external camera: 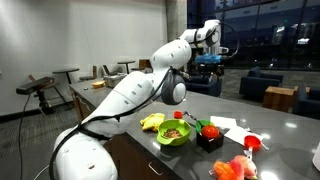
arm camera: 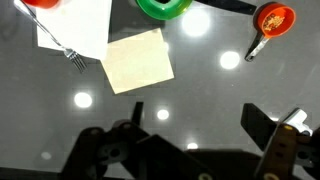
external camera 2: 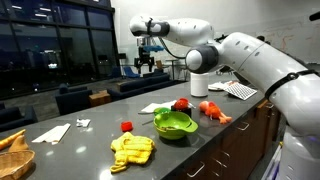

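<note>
grey and glossy, the tabletop (arm camera: 200,90) fills our wrist view, ceiling lights mirrored in it. we see the gripper (arm camera: 195,140) at the lower edge, jaws spread and holding nothing, raised high over the counter in both exterior views. nearest below it, centre-upper frame, lies a tan napkin (arm camera: 138,60), flat, its long axis tilted slightly up to the right; we judge it light and limp, best pinched at an edge. a fork (arm camera: 70,55) rests on white paper (arm camera: 75,25) upper left, a green bowl (arm camera: 163,7) at top centre, a red-headed utensil (arm camera: 270,22) upper right.
</note>
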`<state>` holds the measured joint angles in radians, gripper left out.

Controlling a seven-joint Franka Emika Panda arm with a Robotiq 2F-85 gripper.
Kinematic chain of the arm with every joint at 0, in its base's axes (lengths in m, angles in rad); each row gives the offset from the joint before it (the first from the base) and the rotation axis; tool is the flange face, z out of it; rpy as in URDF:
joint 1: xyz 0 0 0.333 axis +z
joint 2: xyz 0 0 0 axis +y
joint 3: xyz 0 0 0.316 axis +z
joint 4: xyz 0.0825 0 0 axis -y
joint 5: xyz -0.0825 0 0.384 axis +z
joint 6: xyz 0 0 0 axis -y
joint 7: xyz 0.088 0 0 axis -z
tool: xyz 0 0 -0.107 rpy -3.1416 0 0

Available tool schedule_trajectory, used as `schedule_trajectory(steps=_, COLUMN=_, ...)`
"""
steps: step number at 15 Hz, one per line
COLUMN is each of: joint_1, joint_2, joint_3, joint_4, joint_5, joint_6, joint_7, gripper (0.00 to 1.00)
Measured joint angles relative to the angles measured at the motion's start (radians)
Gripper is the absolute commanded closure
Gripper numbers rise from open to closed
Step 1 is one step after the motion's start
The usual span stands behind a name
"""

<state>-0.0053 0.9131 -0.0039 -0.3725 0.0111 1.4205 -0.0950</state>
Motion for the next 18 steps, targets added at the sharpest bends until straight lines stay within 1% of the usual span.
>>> schedule_trajectory(steps=7, joint_1=0.042, joint_2=0.055, joint_3=0.014, joint_4=0.003, joint_5=0.003, joint_6=0.001, joint_7=0.0, gripper=0.0)
schedule_trajectory(steps=11, joint_1=0.061, joint_2=0.08, joint_3=0.033, joint_4=0.002, joint_5=0.007, joint_6=0.007, joint_7=-0.009, gripper=0.0)
schedule_trajectory(steps=18, joint_1=0.066, joint_2=0.081, joint_3=0.049, joint_4=-0.012, joint_5=0.007, joint_6=0.007, joint_7=-0.017, gripper=0.0)
